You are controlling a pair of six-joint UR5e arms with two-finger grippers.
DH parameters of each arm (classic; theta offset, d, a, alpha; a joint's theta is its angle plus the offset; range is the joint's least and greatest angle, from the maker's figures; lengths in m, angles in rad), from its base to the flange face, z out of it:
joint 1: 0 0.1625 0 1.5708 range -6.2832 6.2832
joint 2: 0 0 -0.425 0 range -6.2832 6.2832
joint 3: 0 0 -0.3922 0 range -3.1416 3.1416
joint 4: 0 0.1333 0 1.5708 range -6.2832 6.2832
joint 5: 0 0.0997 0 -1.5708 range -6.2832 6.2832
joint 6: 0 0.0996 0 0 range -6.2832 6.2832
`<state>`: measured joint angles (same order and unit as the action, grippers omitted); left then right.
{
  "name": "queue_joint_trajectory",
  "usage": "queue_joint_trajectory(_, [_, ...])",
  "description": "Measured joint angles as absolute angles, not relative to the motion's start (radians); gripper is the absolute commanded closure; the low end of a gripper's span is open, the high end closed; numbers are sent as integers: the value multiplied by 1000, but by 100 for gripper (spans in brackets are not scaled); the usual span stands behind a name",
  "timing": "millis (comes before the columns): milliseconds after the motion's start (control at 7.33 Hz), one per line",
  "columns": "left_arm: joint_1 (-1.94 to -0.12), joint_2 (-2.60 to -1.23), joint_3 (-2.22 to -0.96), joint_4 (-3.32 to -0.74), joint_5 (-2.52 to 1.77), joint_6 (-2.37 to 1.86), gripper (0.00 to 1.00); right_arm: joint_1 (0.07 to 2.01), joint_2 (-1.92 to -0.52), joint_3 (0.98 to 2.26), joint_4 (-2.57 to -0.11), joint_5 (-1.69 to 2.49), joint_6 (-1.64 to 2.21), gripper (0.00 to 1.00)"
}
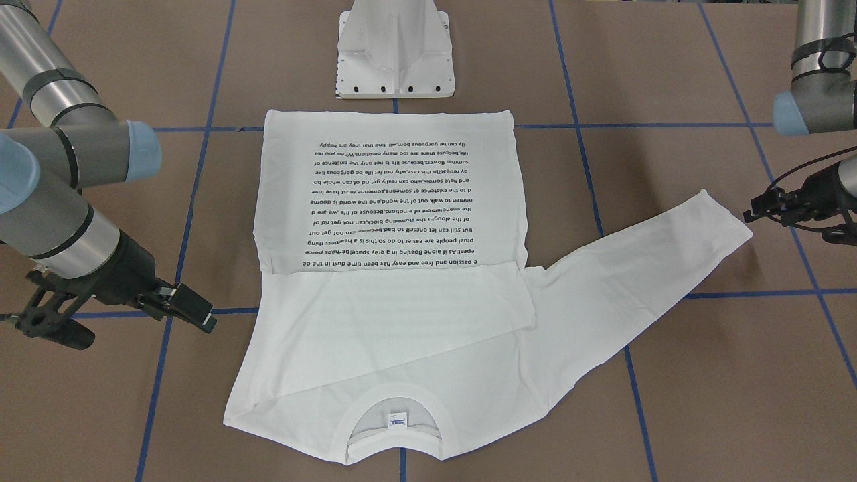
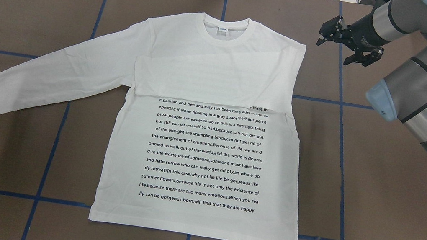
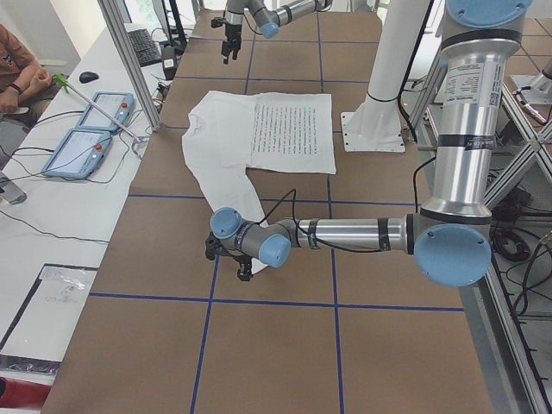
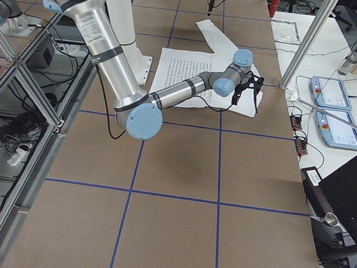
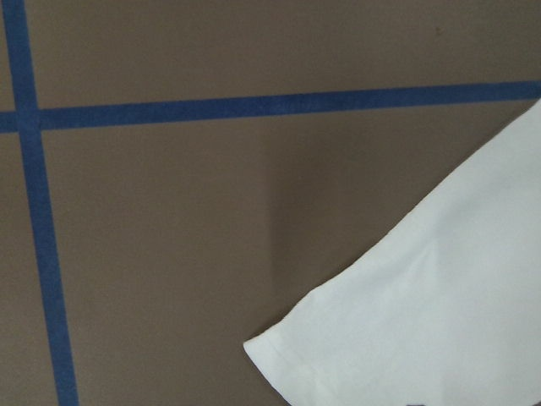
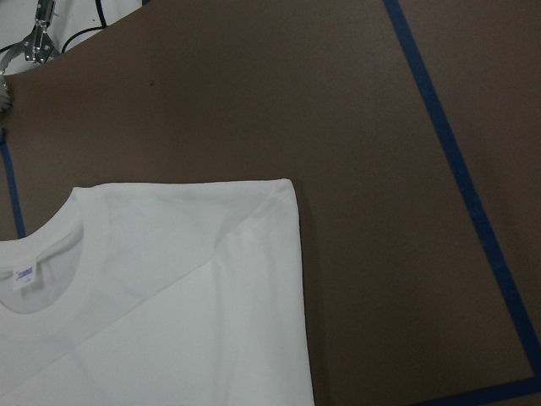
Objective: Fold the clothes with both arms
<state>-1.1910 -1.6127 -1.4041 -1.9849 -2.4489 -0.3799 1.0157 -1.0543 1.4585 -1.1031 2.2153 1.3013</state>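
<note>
The white long-sleeved T-shirt (image 2: 203, 156) lies flat on the brown table with its black text block up and its collar (image 2: 225, 33) at the far side. The sleeve on my right side is folded across the chest (image 2: 210, 81). The other sleeve (image 2: 46, 78) stretches out flat to my left. My left gripper (image 1: 790, 224) hovers just beyond that sleeve's cuff (image 5: 439, 321), open and empty. My right gripper (image 2: 334, 51) hangs open and empty just beyond the shirt's right shoulder (image 6: 254, 211).
The white pedestal base (image 1: 396, 50) stands just behind the shirt's hem. Blue tape lines (image 2: 339, 155) grid the table. Beyond the far edge are two control tablets (image 3: 86, 129), an aluminium frame post (image 3: 129, 60) and a seated person (image 3: 17, 73).
</note>
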Motion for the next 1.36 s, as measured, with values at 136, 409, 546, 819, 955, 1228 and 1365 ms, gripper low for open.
queue_joint_trajectory(136, [-1177, -1619, -1392, -1987, -2449, -381, 14, 1022, -1070, 1469, -1101, 2222, 1290, 1])
queue_joint_trajectory(409, [-1154, -1634, -1377, -1989, -2444, -380, 17, 1024, -1089, 1482, -1100, 2225, 1284, 1])
queue_joint_trajectory(546, [-1142, -1646, -1363, -1990, -2441, -380, 18, 1025, -1091, 1484, -1099, 2225, 1283, 1])
queue_joint_trajectory(819, [-1127, -1672, -1320, -1991, -2439, -380, 30, 1024, -1091, 1484, -1100, 2224, 1282, 1])
queue_joint_trajectory(955, [-1124, -1677, -1310, -1990, -2439, -381, 55, 1024, -1090, 1484, -1100, 2224, 1282, 1])
queue_joint_trajectory(1228, [-1124, -1679, -1305, -1989, -2438, -380, 100, 1023, -1090, 1485, -1100, 2224, 1282, 1])
queue_joint_trajectory(1365, [-1123, -1680, -1306, -1988, -2438, -376, 100, 1023, -1090, 1485, -1100, 2224, 1282, 1])
